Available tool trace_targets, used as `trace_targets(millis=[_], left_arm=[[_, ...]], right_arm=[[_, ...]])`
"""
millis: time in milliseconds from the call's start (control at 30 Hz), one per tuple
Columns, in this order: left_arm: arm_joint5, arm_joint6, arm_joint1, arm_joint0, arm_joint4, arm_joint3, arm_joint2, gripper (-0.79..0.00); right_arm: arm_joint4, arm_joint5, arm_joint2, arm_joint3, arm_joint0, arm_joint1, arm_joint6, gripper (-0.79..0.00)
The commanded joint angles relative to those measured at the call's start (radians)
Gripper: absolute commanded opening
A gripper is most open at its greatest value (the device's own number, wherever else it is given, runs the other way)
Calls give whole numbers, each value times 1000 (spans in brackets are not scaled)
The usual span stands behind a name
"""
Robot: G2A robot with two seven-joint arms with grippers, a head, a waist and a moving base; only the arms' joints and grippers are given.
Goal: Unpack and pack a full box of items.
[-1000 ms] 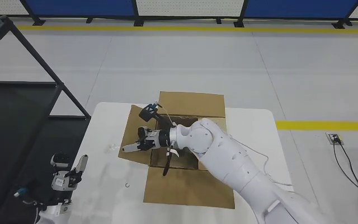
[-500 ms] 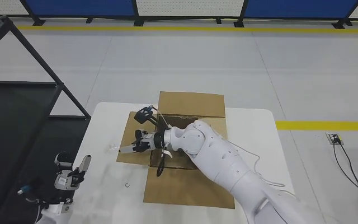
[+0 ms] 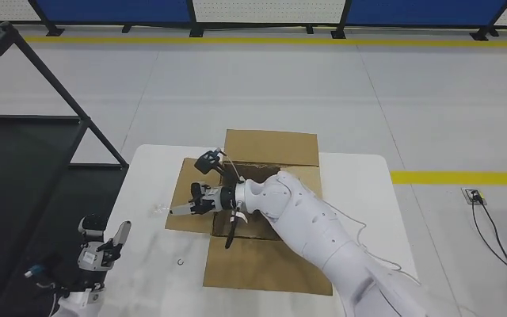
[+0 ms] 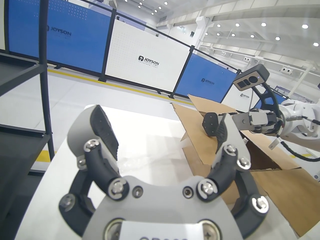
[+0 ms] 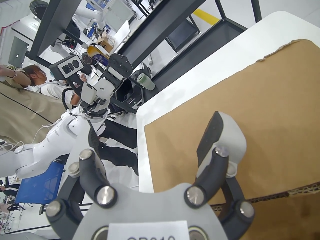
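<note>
lying on table (image 3: 142, 246) beside box (image 3: 269, 147): clear plastic (image 3: 161, 208)

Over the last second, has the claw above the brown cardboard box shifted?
Yes, slightly: the right claw slid outward over the brown cardboard box's left flap, toward the white table's edge.

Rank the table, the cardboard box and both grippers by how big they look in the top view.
1. table
2. cardboard box
3. right gripper and left gripper: these look about alike, so they are not ranked against each other.
</note>
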Motion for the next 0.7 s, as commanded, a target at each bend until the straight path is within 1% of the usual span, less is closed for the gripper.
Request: trace_targets(millis=[0, 133, 233, 333, 433, 533, 600, 667], left_arm=[[-14, 0, 0, 11, -13, -21, -7, 0], [-29, -13, 1, 28, -15, -78, -23, 0], [-27, -21, 1, 33, 2, -125, -26, 0], [-17, -33, 1, 30, 23, -170, -23, 0], [-17, -46, 1, 27, 42, -214, -15, 0], [-22, -64, 2, 24, 61, -254, -8, 0], [-27, -79, 2, 22, 73, -283, 0, 0], [-28, -93, 2, 21, 90, -313, 11, 0]], right_arm=[[-15, -33, 7, -2, 4, 5, -4, 0], [-75, -82, 26, -32, 10, 26, -39, 0], [-132, -102, 52, -74, 2, 52, -86, 0], [-195, -103, 94, -131, -20, 88, -135, 0], [-268, -81, 156, -220, -62, 137, -172, 0], [-349, -44, 247, -377, -145, 198, -184, 0], [-406, -9, 328, -535, -237, 244, -168, 0], [-450, 31, 422, -729, -356, 288, -125, 0]])
